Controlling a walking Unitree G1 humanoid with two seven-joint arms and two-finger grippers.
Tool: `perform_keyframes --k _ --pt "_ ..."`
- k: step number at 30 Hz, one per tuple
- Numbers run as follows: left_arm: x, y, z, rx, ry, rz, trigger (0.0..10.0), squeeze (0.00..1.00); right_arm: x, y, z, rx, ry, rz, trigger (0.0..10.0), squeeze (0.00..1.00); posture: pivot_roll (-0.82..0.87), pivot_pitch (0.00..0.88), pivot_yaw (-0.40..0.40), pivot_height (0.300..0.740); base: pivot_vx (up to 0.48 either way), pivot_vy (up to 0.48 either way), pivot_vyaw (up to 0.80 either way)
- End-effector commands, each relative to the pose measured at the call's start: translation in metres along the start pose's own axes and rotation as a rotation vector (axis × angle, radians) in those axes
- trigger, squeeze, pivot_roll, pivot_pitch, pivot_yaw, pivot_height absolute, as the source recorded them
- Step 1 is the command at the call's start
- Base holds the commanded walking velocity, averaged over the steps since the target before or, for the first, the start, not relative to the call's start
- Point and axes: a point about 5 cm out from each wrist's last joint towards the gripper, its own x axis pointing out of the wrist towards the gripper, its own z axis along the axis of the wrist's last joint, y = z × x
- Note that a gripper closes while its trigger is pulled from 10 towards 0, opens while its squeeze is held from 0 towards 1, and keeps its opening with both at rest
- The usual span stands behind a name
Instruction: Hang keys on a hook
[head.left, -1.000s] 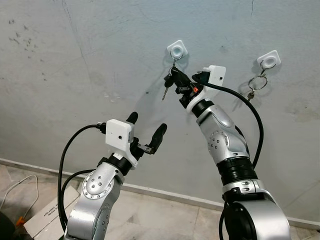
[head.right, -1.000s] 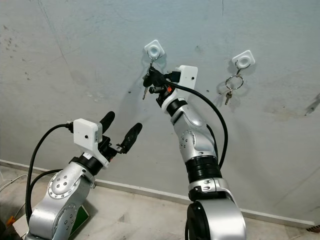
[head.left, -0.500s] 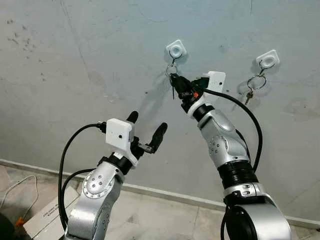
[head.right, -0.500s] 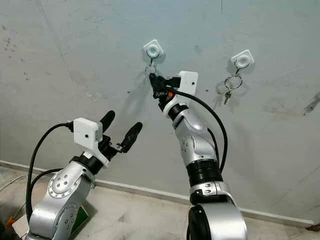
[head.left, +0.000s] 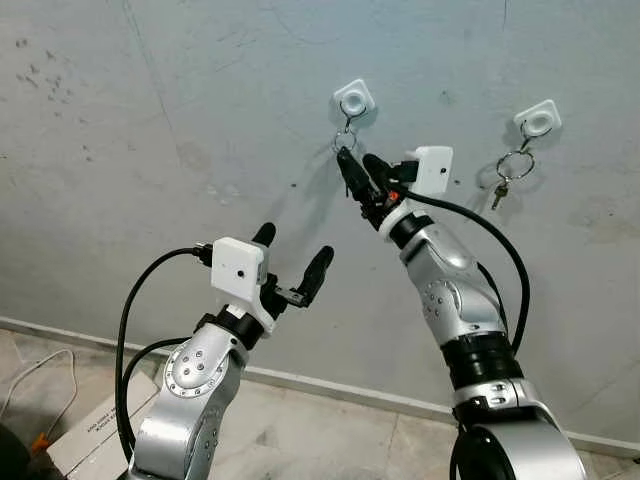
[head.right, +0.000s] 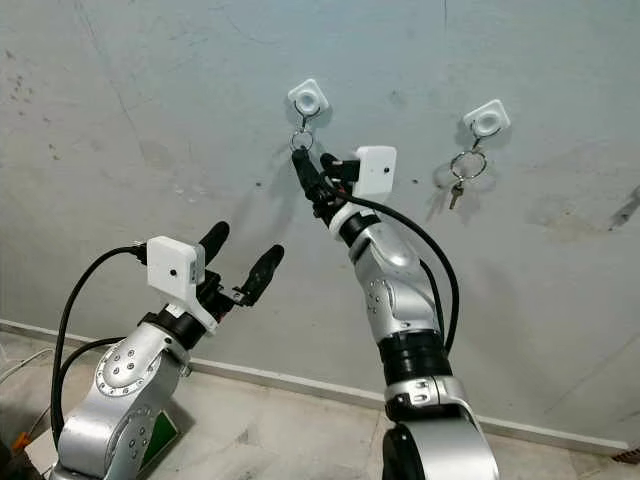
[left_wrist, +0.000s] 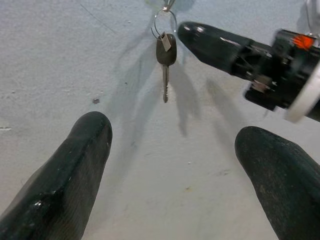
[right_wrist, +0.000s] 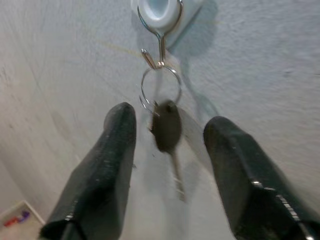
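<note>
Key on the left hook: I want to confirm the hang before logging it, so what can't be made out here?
- Right wrist view: the key is motion-blurred, so its blade and tag are unclear.
- Head views: the right gripper covers the key below its ring.
- Left wrist view: the hook is cut off by the edge.
- The second keys are too small to count.

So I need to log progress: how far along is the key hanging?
Essentially done. The key hangs by its ring on the left wall hook. The right end effector is open around it, not gripping. The left end effector waits open below. What is left: draw the right arm clear.
</note>
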Motion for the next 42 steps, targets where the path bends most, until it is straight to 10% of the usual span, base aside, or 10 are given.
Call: perform_keyframes --k 1,16,32,40,41,42 --pt "-0.002 0.003 -0.003 0.014 0.015 0.019 10.0 0.00 -0.003 0.003 0.006 -0.053 -0.011 0.006 10.0 1.00 0.05 0.024 0.024 0.740 0.000 0.000 0.00" --pt "-0.020 0.012 -0.017 0.030 0.067 0.093 10.0 0.00 -0.068 0.023 0.002 -0.222 0.020 -0.011 10.0 1.00 0.04 0.028 0.022 0.740 0.000 0.000 0.00" --pt "-0.075 0.037 -0.036 0.016 0.224 0.226 10.0 0.00 -0.154 -0.013 -0.017 -0.302 0.252 -0.282 10.0 1.00 0.03 0.037 0.028 0.740 0.000 0.000 0.00" --pt "-0.076 0.040 -0.040 0.002 0.246 0.248 10.0 0.00 -0.158 -0.017 -0.018 -0.313 0.272 -0.301 10.0 1.00 0.02 0.033 0.030 0.740 0.000 0.000 0.00" --pt "-0.075 0.041 -0.040 0.004 0.247 0.254 10.0 0.00 -0.157 -0.017 -0.018 -0.314 0.276 -0.306 10.0 0.00 0.02 0.028 0.029 0.740 0.000 0.000 0.00" --pt "-0.073 0.043 -0.040 0.007 0.249 0.268 10.0 0.00 -0.155 -0.018 -0.018 -0.302 0.278 -0.309 10.0 0.00 0.02 0.026 0.025 0.740 0.000 0.000 0.00"
